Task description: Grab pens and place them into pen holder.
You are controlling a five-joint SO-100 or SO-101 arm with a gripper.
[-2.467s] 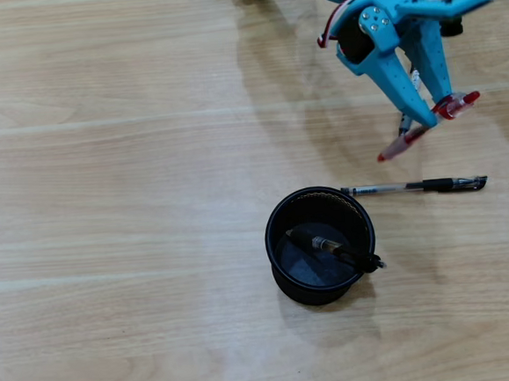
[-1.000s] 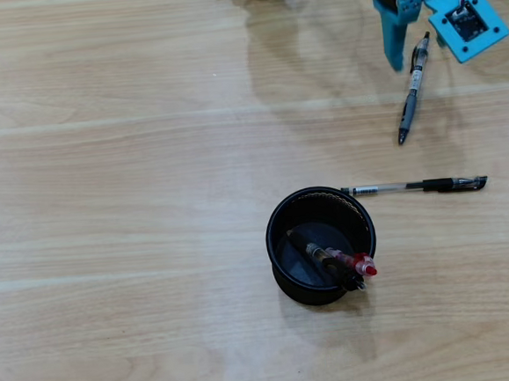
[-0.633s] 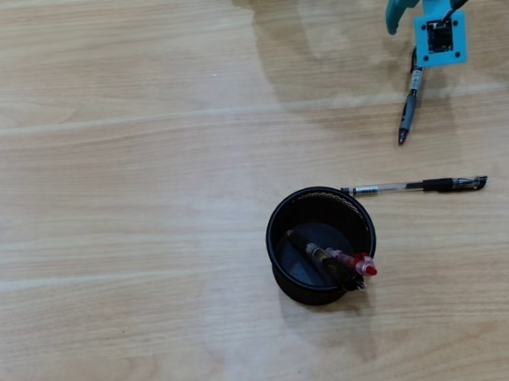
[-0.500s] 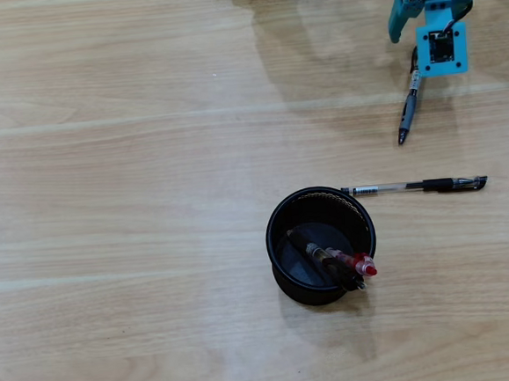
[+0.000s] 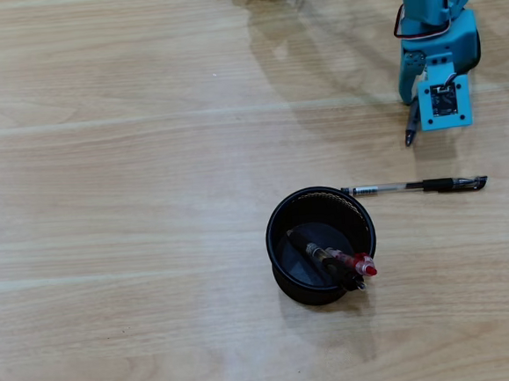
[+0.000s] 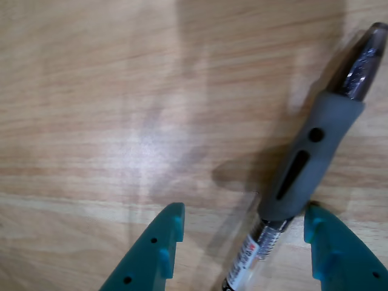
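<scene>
A: Since half a second back, arm has come down the overhead view; it now covers most of the grey and black pen, only the tip end poking out below it.

B: Gripper?

A: Jaws spread wide. Wrist view has the two teal fingers at the bottom edge, well apart, with the grey and black pen running between them, closer to the right-hand one. Grey grip section and dark tip point up and right. Pen lies on the wooden table. Cannot tell whether the right finger touches it.

B: Rest of the pens?

A: Overhead: pen holder stands near centre. Red and clear pen and a black one lean inside it, ends at the right of the rim. Clear pen with black end lies flat just right of the holder, its tip close to the rim.
</scene>
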